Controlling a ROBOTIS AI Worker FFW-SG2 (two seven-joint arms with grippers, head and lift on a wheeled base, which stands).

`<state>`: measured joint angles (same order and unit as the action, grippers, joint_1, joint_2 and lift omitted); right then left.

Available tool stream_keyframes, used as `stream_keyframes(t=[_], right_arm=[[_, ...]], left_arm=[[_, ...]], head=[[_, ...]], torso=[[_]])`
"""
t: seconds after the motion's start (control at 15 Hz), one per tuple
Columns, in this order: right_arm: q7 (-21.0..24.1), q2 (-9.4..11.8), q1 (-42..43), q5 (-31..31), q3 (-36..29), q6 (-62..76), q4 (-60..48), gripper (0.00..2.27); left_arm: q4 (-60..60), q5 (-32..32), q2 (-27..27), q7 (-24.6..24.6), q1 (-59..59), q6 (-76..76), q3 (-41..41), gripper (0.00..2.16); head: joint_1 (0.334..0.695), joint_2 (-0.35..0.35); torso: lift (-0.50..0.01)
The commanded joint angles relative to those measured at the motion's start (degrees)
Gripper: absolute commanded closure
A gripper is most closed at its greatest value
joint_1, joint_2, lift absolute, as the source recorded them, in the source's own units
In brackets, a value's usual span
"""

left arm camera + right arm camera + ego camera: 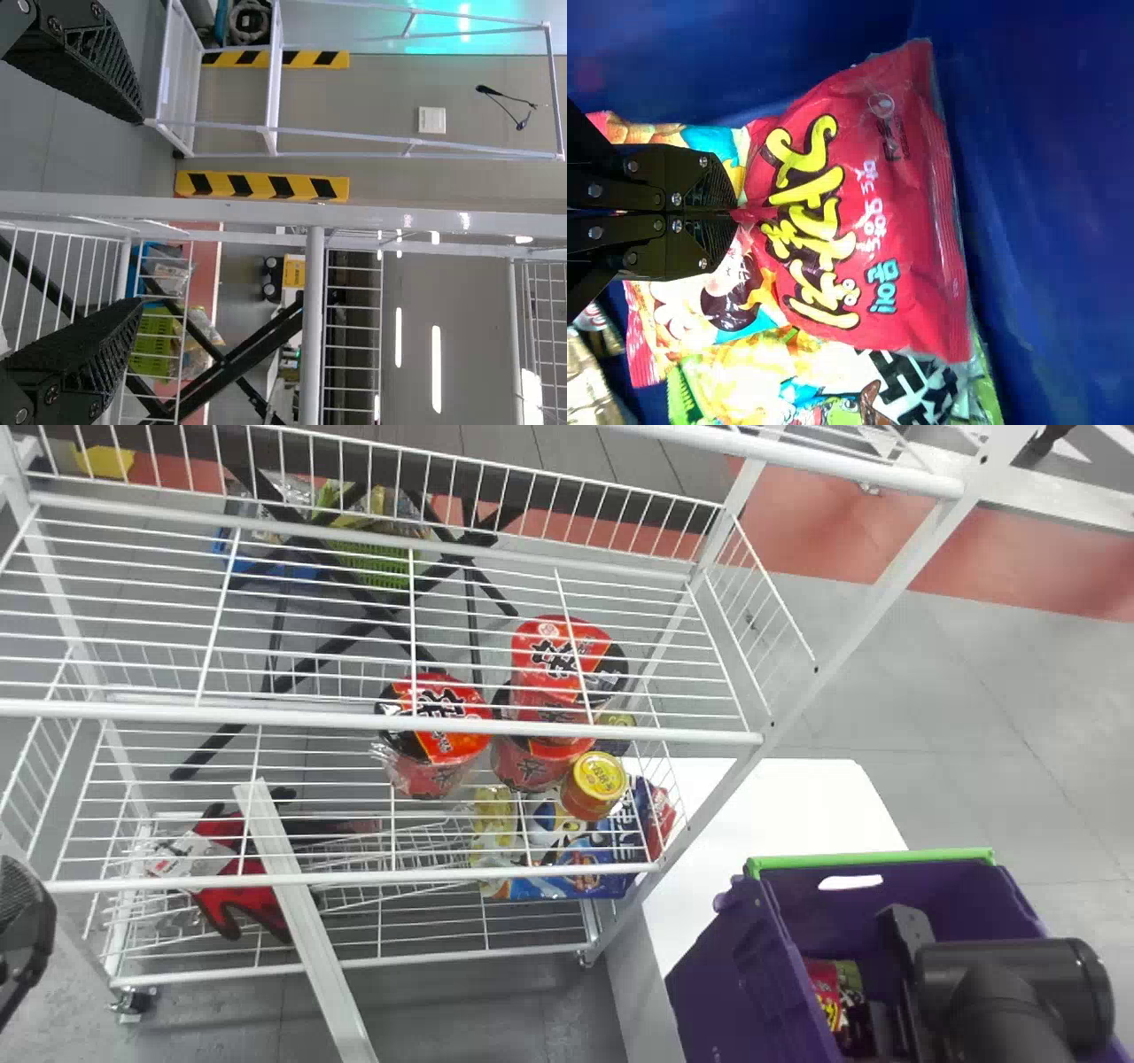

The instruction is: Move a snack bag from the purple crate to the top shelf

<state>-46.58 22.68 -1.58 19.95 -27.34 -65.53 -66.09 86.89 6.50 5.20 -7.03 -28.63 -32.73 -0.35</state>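
Snack bag [895, 195] first, in the right wrist view: the red one lies over other bags [744, 372], and the right gripper [735, 214] is closed on a small fold of its film. That thin pinch is the weak point. The bag's weight would hang from a scrap of slick wrap, so a quick lift could let it slip or tear, or leave it swinging. The others lie right against it — one could be dragged up and dropped.

In the head view, the right arm [1010, 974] reaches into the purple crate [740, 988], on a white table [771, 806] beside the rack [815, 638]. Raised too little before it turns, the bag could snag on the green rim [868, 859] and pull free. Carried in too low, it or the arm could strike the rack's rail or post, and a hard knock might shake the cups [434, 708] inside. A loosely hanging bag may also catch the top shelf's edge and fall short.

In the left wrist view, the left gripper [142, 211] is parked by the rack, fingers spread, with nothing between them. If that arm drifts, it could bump the frame just as the bag is being set down.
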Motion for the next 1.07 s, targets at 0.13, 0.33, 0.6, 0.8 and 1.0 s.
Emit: stream_keyframes(t=[0.13,0.33,0.6,0.8,1.0], right_arm=[[-0.09,0.0,0.0,0.0,0.0,0.18,0.0,2.07],[0.0,0.0,0.0,0.0,0.0,0.18,0.0,2.07],[0.0,-0.09,-0.09,0.0,-0.17,0.18,0.0,2.07],[-0.09,-0.09,-0.27,-0.26,-0.52,0.18,0.0,2.07],[-0.18,-0.26,-0.35,-0.44,-0.52,0.18,0.0,2.07]], left_arm=[[-0.14,0.0,0.07,0.0,0.07,0.0,0.0,0.08],[-0.05,0.0,0.07,0.0,0.07,0.0,-0.09,0.08],[0.04,0.09,0.16,0.0,0.07,0.0,-0.18,0.08],[0.12,0.09,0.25,0.0,-0.02,-0.18,-0.18,0.08],[0.21,0.09,0.25,0.0,-0.19,-0.18,-0.18,0.08]], head=[[0.695,-0.35],[0.695,-0.35],[0.695,-0.35],[0.695,-0.35],[0.695,-0.35]], torso=[[-0.391],[-0.379],[-0.364],[-0.352],[-0.34]])
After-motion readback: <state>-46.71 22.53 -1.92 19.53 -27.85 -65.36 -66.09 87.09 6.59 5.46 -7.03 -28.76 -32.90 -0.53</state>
